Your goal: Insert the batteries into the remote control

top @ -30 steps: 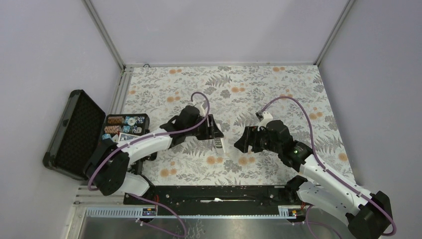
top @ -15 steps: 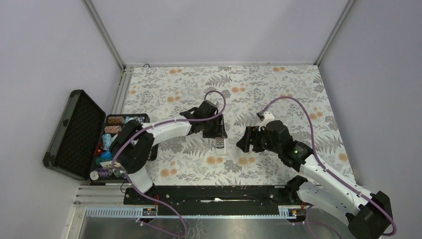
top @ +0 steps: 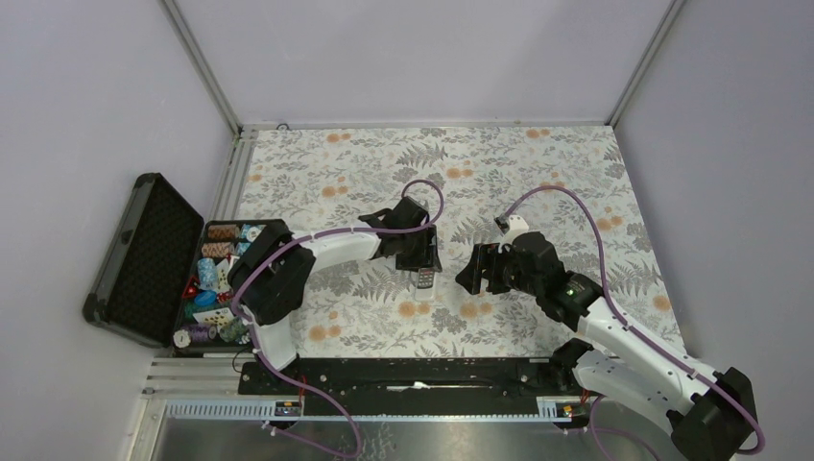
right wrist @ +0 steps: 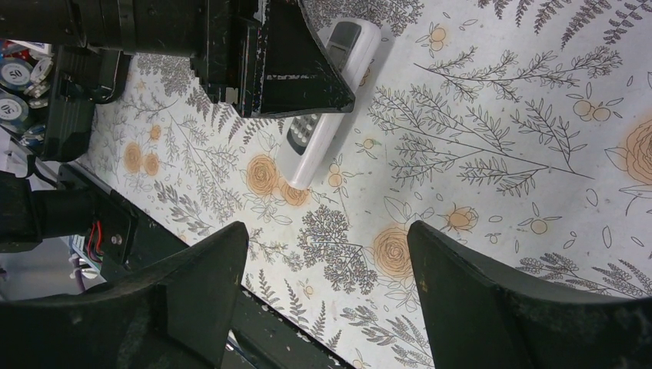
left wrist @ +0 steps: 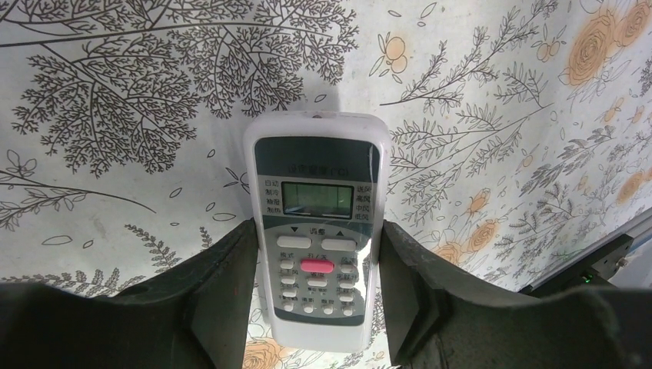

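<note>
The left arm has swung its elbow in towards the bench. The small white rectangular remote control (left wrist: 319, 231) now lies screen and buttons up on the floral-clothed bench (top: 538, 173), mid-bench, where a second ago it showed a plain white side. That likely puts the battery bay underneath, so I reckon it needs turning over again. The left pincer (top: 419, 261) reaches in from the far side, pinching the remote's long edges. The right pincer (right wrist: 327, 231) hovers just to the right, spread wide and empty. I can't spot the batteries anywhere.
</note>
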Action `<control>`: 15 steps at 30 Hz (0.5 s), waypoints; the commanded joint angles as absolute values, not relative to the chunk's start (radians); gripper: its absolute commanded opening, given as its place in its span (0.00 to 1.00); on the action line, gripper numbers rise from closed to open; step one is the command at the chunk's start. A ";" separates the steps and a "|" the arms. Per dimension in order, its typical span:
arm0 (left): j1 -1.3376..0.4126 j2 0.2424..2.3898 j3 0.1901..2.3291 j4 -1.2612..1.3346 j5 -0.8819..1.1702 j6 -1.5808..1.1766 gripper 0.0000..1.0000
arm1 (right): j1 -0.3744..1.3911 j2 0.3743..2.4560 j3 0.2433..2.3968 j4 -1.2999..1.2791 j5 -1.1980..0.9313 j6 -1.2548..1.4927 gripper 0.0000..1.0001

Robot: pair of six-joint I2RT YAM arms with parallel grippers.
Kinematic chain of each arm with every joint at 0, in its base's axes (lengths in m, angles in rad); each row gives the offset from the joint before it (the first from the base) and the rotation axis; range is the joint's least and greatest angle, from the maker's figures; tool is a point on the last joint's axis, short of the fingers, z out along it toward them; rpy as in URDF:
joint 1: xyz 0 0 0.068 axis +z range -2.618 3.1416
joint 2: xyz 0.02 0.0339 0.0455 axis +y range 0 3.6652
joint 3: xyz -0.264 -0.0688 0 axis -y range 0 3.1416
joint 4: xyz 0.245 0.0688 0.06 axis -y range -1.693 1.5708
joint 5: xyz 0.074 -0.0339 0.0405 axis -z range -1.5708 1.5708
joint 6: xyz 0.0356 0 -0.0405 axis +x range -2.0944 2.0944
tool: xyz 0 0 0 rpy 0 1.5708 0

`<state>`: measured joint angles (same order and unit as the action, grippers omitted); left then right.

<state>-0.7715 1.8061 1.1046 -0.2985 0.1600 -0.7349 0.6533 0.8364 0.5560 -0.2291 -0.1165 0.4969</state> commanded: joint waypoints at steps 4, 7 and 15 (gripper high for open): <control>-0.777 1.813 1.113 -0.276 0.136 -0.739 0.46 | 0.650 0.847 0.584 -0.225 -0.087 0.476 0.84; -0.777 1.802 1.098 -0.260 0.141 -0.741 0.51 | 0.649 0.849 0.586 -0.227 -0.081 0.473 0.84; -0.777 1.752 1.050 -0.192 0.174 -0.745 0.67 | 0.650 0.851 0.602 -0.240 -0.058 0.455 0.86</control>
<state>-0.7715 1.8072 1.0744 -0.2535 0.1646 -0.7425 0.6533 0.8482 0.5560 -0.2295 -0.1055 0.4789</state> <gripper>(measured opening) 0.643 0.846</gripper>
